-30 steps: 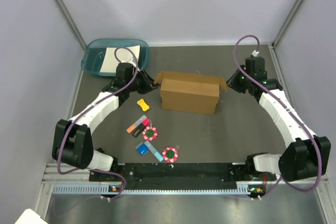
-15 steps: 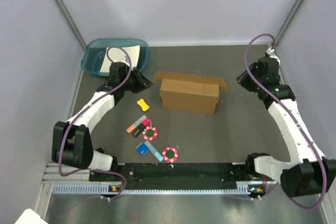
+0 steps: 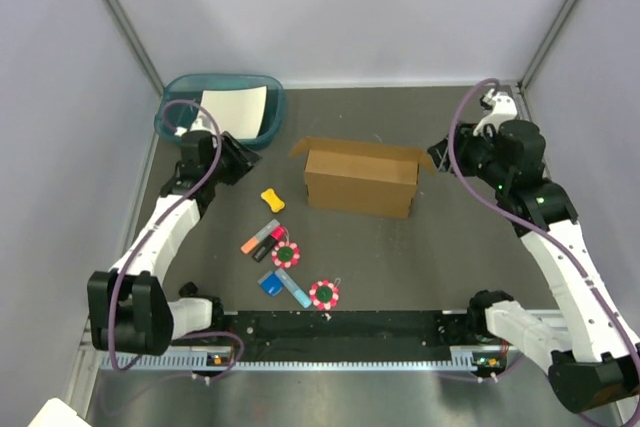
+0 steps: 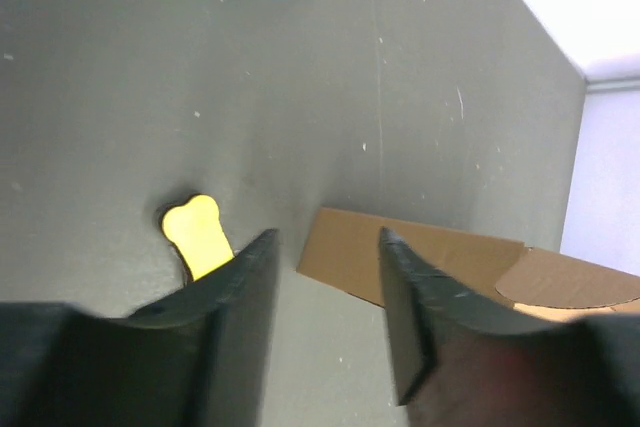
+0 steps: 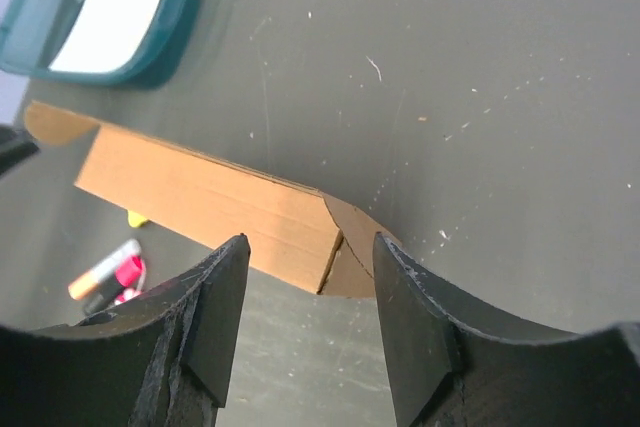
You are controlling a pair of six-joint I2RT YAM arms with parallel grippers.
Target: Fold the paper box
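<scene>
The paper box (image 3: 361, 178) is brown cardboard, standing as a folded block at mid-table with small flaps sticking out at its top corners. It shows in the left wrist view (image 4: 430, 257) and the right wrist view (image 5: 215, 207). My left gripper (image 3: 243, 157) is open and empty, well left of the box, near the teal tray. In its wrist view the left gripper (image 4: 325, 247) frames one end of the box. My right gripper (image 3: 452, 159) is open and empty, just right of the box's right flap. The right gripper (image 5: 310, 252) looks down on that flap (image 5: 352, 247).
A teal tray (image 3: 180, 112) holding a white sheet (image 3: 232, 109) stands at the back left. A yellow bone-shaped piece (image 3: 271, 200) lies left of the box. Markers (image 3: 262, 240), round pink items (image 3: 323, 294) and a blue piece (image 3: 270, 286) lie in front.
Both arms have drawn back from the box. The left gripper moved left toward the tray; the right arm rose and turned. The box has not moved.
</scene>
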